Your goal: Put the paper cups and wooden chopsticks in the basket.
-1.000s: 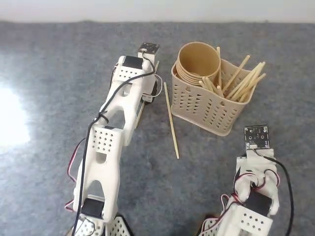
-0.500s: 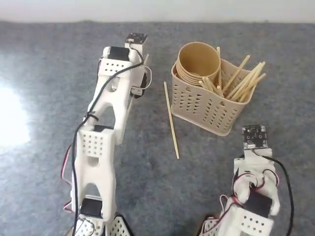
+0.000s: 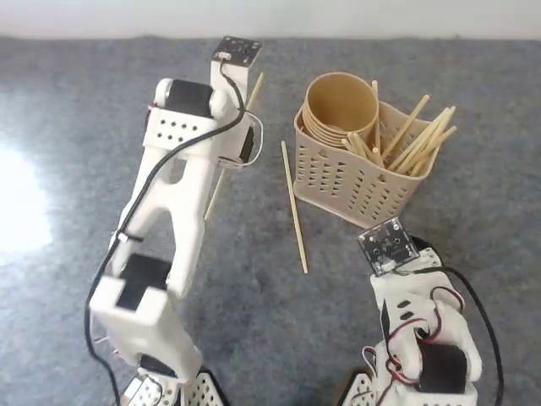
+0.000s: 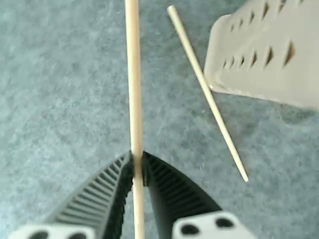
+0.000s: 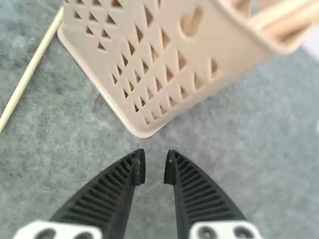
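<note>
My left gripper (image 4: 133, 167) is shut on a wooden chopstick (image 4: 132, 74), which it holds above the carpet just left of the basket (image 3: 363, 182). In the high view this chopstick (image 3: 218, 190) slants beneath the raised left arm (image 3: 190, 127). A second chopstick (image 3: 294, 207) lies loose on the carpet between that arm and the basket, and it also appears as a chopstick (image 4: 207, 94) from the left wrist. Stacked paper cups (image 3: 342, 106) and several chopsticks (image 3: 423, 135) stand in the basket. My right gripper (image 5: 153, 169) is narrowly open and empty, close to the basket's near corner (image 5: 149, 119).
Grey carpet covers the whole table. There is free room left of the left arm and in front of the basket, between the two arms. The right arm's wrist (image 3: 389, 245) sits just in front of the basket.
The left arm rose and swung left, lifting the chopstick off the carpet. The right arm's wrist shifted left and forward, nearer the basket.
</note>
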`<action>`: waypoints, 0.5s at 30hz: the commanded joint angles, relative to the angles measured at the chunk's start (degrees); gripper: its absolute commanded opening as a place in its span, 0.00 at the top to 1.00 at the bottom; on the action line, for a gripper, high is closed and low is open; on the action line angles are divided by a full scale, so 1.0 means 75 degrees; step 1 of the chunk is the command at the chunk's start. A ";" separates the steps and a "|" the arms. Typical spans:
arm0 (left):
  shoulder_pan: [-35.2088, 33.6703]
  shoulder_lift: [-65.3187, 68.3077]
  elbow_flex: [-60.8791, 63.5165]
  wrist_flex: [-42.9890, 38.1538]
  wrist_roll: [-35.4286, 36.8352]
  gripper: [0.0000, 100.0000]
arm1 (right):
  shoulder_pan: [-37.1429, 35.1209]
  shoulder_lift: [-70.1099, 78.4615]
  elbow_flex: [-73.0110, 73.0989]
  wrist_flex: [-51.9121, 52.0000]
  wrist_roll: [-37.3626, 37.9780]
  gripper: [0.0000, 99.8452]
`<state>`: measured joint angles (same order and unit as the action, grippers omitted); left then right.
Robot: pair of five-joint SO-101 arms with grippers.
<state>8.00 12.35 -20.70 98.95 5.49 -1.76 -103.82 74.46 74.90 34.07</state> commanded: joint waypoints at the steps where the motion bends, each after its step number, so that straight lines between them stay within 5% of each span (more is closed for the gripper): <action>1: -0.0141 -0.1055 0.0358 0.0199 -0.0047 0.99 | -0.0111 0.0299 -0.0809 0.0029 0.0527 0.92; 5: -0.0223 -0.1864 0.0873 0.0188 -0.0047 0.99 | -0.0076 0.1788 -0.1711 0.0006 0.0481 0.92; 15: -0.0797 -0.3704 0.2995 -0.0246 0.0305 0.99 | -0.0862 0.6605 -0.5462 0.0826 -0.1571 0.92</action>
<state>4.48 -9.80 -2.59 99.12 6.20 -4.31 -63.30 42.29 77.80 25.89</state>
